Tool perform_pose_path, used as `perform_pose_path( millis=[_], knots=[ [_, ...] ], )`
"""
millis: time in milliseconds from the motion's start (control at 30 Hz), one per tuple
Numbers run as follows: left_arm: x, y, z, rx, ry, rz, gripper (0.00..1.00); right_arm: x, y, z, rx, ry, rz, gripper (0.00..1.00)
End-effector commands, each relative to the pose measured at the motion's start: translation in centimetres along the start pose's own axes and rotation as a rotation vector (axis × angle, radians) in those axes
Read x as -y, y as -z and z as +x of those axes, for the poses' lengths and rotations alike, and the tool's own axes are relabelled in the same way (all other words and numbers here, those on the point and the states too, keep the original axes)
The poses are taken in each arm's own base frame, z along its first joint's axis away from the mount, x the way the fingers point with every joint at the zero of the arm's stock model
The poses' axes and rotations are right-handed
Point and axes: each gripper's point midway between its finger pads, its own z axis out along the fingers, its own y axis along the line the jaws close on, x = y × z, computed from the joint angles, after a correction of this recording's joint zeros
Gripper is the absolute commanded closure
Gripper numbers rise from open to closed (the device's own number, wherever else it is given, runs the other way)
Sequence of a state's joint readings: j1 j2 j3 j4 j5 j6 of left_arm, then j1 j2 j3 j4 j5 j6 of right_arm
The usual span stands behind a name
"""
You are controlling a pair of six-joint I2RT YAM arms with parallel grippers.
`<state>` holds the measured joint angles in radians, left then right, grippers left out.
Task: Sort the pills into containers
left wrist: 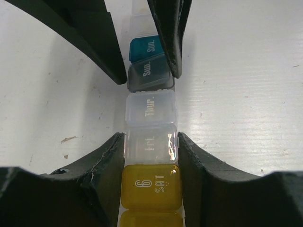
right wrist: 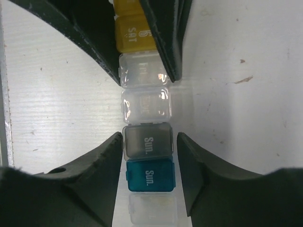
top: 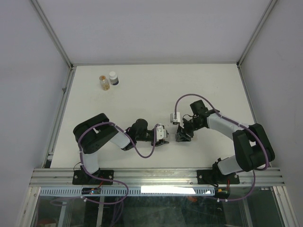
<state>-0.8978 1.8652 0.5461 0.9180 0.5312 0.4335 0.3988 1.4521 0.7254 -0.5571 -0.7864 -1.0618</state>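
A strip of joined pill-box compartments lies on the white table between my two grippers. My left gripper is shut on it, its pads pressed on both sides of the clear "Fri" compartment, next to the yellow "SAT" container. My right gripper straddles the grey "Sun" compartment and the teal "Sun" container. Its left pad is at the grey wall and a thin gap shows on the right. A clear section adjoins the teal one. All lids look closed. No pills show.
A white bottle with a dark band and a small amber vial stand together at the far left of the table. Both arms meet near the table's middle. Metal rails edge the table.
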Motion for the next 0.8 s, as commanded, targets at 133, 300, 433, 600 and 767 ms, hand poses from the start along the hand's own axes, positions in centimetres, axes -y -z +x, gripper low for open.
perform_pose_path(
  millis=[133,300,433,600,767],
  knots=[
    [0.9,-0.4,-0.9,0.02,-0.02,0.061,0.9,3.4,2.3,-3.5,0.105,0.02,0.157,0.42],
    [0.9,-0.3,-0.9,0.019,-0.018,0.059,0.9,4.7,3.3,-3.8,0.12,-0.019,0.228,0.42],
    [0.8,-0.4,-1.0,0.019,-0.019,0.06,0.9,5.6,3.6,-3.7,0.118,-0.059,0.275,0.45],
    [0.8,-0.5,-1.0,0.017,-0.02,0.061,0.9,6.6,3.3,-2.8,0.087,-0.13,0.309,0.51],
    [0.8,-0.5,-0.9,0.012,-0.024,0.064,0.9,7.8,2.7,-1.2,0.019,-0.202,0.344,0.56]
  ],
)
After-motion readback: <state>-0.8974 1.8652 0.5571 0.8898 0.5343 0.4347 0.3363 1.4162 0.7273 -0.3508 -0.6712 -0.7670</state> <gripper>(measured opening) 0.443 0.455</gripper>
